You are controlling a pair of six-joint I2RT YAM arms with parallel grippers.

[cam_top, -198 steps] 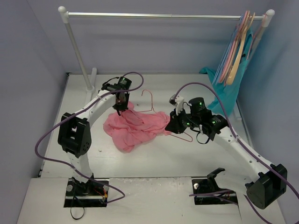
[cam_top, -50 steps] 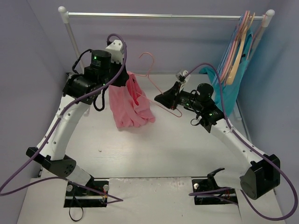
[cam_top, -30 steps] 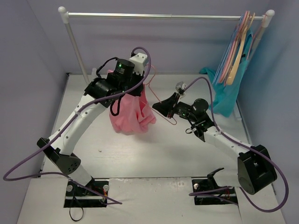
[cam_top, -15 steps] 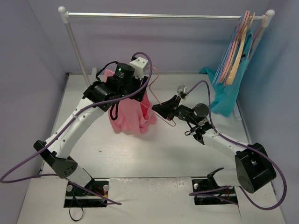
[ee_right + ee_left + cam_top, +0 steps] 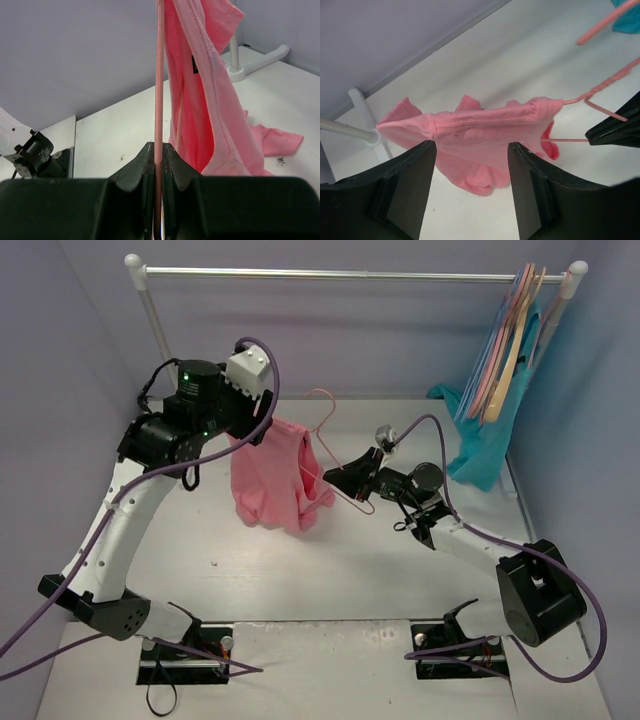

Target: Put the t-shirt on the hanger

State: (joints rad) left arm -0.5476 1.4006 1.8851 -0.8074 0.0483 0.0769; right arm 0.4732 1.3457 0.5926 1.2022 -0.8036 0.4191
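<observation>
Limp, light t-shirt [image 5: 270, 475] sags from the hanger, the left end effector's jaws apart; the hem [image 5: 485, 116] looks the surest hold. The right end effector [image 5: 159, 150] is clamped on the thin hanger [image 5: 159, 75].

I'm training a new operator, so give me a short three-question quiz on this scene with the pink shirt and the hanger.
1. True or false: the right gripper is shut on the hanger.
2. Where is the t-shirt? A: lying flat and spread out. B: hanging up in the air. C: draped over the right arm.
3. What colour is the garment hanging at the right end of the rail?
Key: 1 true; 2 B; 3 teal.
</observation>
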